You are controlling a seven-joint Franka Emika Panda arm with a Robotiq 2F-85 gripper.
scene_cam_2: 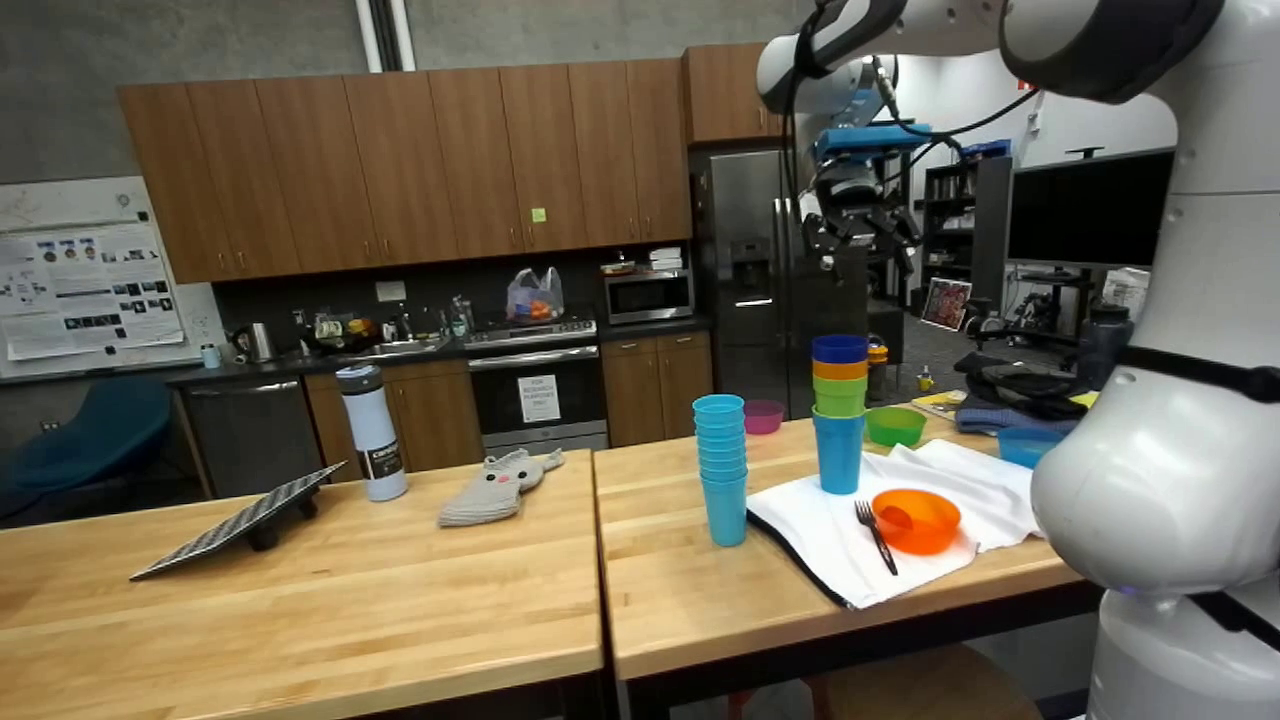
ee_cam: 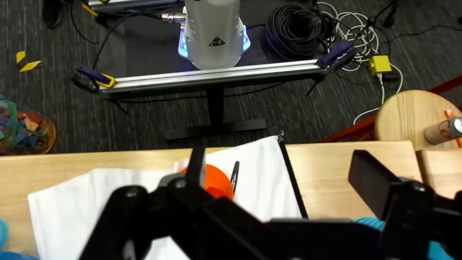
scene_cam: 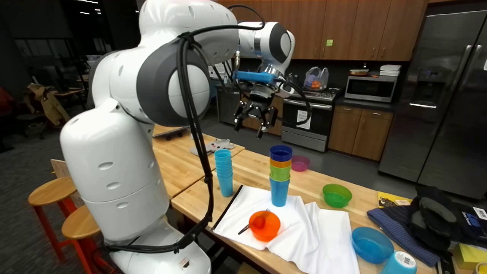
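Currently, the multicolored tumbler stack (scene_cam: 280,174) is standing on the white cloth (scene_cam: 304,228), the light-blue tumbler stack (scene_cam: 225,173) just beside it. Well above, the gripper (scene_cam: 249,130) is hovering, fingers (ee_cam: 370,180) spread wide, holding nothing. Both stacks are already sitting nested; seemingly, no grasp is being made yet.

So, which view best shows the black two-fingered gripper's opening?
Wrist view: the black two-fingered gripper looms largest, its fingers plainly spread apart. Both exterior views show it open too, but far smaller.
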